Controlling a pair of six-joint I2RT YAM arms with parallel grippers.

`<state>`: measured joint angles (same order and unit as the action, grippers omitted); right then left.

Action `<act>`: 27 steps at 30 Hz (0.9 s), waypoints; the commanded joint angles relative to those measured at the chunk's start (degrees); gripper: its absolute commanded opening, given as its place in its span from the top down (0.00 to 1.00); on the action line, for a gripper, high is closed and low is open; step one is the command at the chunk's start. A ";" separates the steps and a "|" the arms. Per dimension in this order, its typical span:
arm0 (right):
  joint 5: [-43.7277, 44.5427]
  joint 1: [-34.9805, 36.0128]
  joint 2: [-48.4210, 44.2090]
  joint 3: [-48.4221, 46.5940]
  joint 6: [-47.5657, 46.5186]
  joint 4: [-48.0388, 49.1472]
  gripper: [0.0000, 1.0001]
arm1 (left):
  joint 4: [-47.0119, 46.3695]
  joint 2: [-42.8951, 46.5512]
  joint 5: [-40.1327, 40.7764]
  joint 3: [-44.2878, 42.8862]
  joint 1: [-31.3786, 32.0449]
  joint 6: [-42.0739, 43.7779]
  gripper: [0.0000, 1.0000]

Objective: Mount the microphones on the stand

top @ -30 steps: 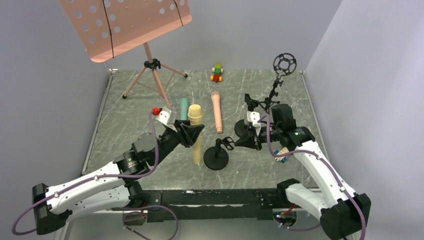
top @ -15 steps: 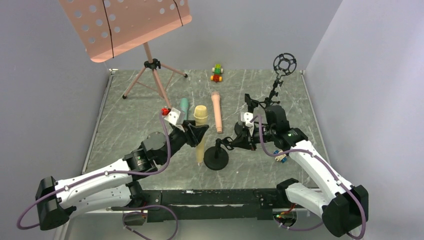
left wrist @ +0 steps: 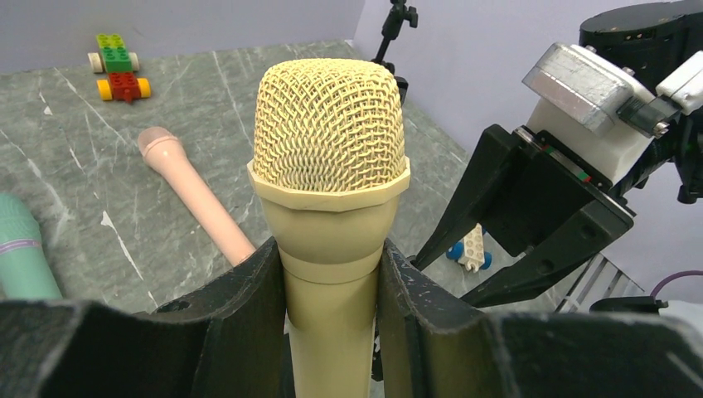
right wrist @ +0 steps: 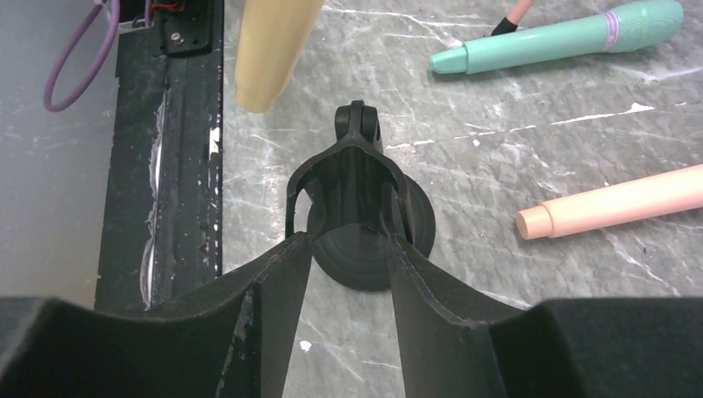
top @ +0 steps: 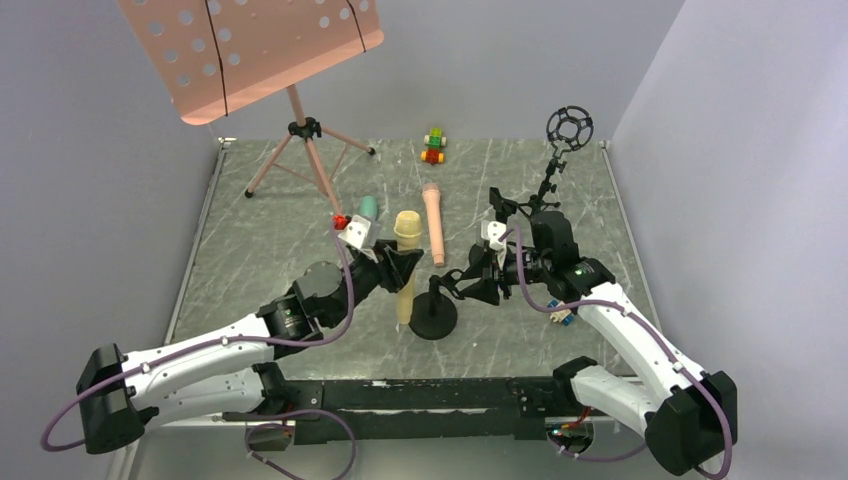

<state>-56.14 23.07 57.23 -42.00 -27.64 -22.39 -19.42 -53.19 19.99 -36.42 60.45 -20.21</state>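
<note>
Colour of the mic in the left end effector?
Pale yellow microphone; best seen in left wrist view.

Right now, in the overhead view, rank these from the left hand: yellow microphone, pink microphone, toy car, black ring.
1. yellow microphone, gripped in the left hand
2. pink microphone, lying just to its right
3. toy car, far edge
4. black ring, far right corner
</note>
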 commanded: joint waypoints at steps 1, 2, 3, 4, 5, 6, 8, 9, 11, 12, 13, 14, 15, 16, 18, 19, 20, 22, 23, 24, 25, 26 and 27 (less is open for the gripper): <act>-1.21 0.29 -0.92 0.59 0.01 2.04 0.45 | -2.80 3.09 0.29 -3.03 -0.06 1.43 1.00; -1.18 0.30 -0.90 0.58 -0.04 2.01 0.45 | -2.86 3.51 0.38 -3.41 -0.06 1.50 1.00; -1.24 0.29 -0.94 0.60 -0.16 2.00 0.44 | -3.04 3.98 0.59 -3.75 -0.05 1.71 1.00; -1.25 0.31 -0.98 0.56 -0.28 1.88 0.44 | -3.58 4.31 0.83 -4.23 -0.06 1.82 1.00; -1.33 0.33 -0.97 0.60 -0.35 1.83 0.44 | -4.00 4.58 1.09 -4.64 -0.06 1.90 1.00; -1.34 0.36 -0.89 0.60 -0.32 1.83 0.43 | -5.10 4.73 1.41 -5.06 -0.06 1.86 1.00; -1.30 0.30 -0.77 0.60 -0.31 1.94 0.43 | -7.36 4.72 2.50 -6.09 -0.06 1.55 1.00; -1.26 0.33 -0.59 0.60 -0.31 2.05 0.43 | -8.90 4.37 2.79 -6.52 -0.06 1.37 1.00; -1.25 0.38 -0.40 0.52 -0.25 2.24 0.43 | -12.08 3.16 3.88 -7.37 -0.06 0.63 1.00; -1.25 0.38 -0.37 0.51 -0.18 2.33 0.42 | -14.04 1.62 4.13 -7.86 -0.06 0.28 1.00; -1.25 0.32 -0.24 0.51 -0.19 2.31 0.42 | -15.72 0.16 4.29 -8.42 -0.06 -0.16 1.00; -1.28 0.34 -0.23 0.45 -0.24 2.27 0.42 | -17.93 -1.33 4.16 -9.13 -0.06 -0.71 1.00; -1.30 0.38 -0.28 0.43 -0.27 2.27 0.42 | -19.50 -3.20 4.05 -9.71 0.00 -1.35 1.00; -1.32 0.33 -0.30 0.50 -0.31 2.27 0.42 | -21.06 -5.03 3.99 -10.37 0.02 -1.82 1.00; -1.43 0.39 -0.33 0.51 -0.46 2.18 0.42 | -23.95 -8.46 4.37 -11.50 0.23 -2.41 1.00; -1.43 0.32 -0.41 0.59 -0.44 2.18 0.42 | -25.31 -9.98 4.58 -11.96 0.32 -2.46 1.00; -1.43 0.38 -0.44 0.60 -0.44 2.18 0.42 | -26.68 -11.43 4.79 -12.26 0.37 -2.65 1.00; -1.43 0.32 -0.66 0.69 -0.42 2.09 0.42 | -28.70 -13.46 4.70 -12.52 0.50 -3.01 1.00; -1.43 0.32 -0.70 0.71 -0.41 2.02 0.42 | -29.20 -14.06 4.64 -12.51 0.67 -3.18 1.00; -1.49 0.30 -0.79 0.77 -0.39 2.15 0.42 | -29.71 -14.46 4.69 -12.46 0.83 -3.32 1.00; -1.51 0.30 -0.78 0.90 -0.32 2.24 0.42 | -30.27 -14.67 4.77 -12.19 1.15 -3.34 1.00; -1.58 0.32 -0.78 1.01 -0.19 2.45 0.42 | -30.85 -14.73 5.02 -11.92 1.43 -3.23 1.00; -1.60 0.36 -0.69 1.16 -0.07 2.64 0.42 | -31.27 -14.95 5.36 -11.62 1.76 -2.99 1.00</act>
<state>-56.21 23.07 56.95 -41.60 -27.49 -21.28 -42.04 -68.64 23.97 -46.68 60.90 -22.22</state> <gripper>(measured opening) 0.527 0.417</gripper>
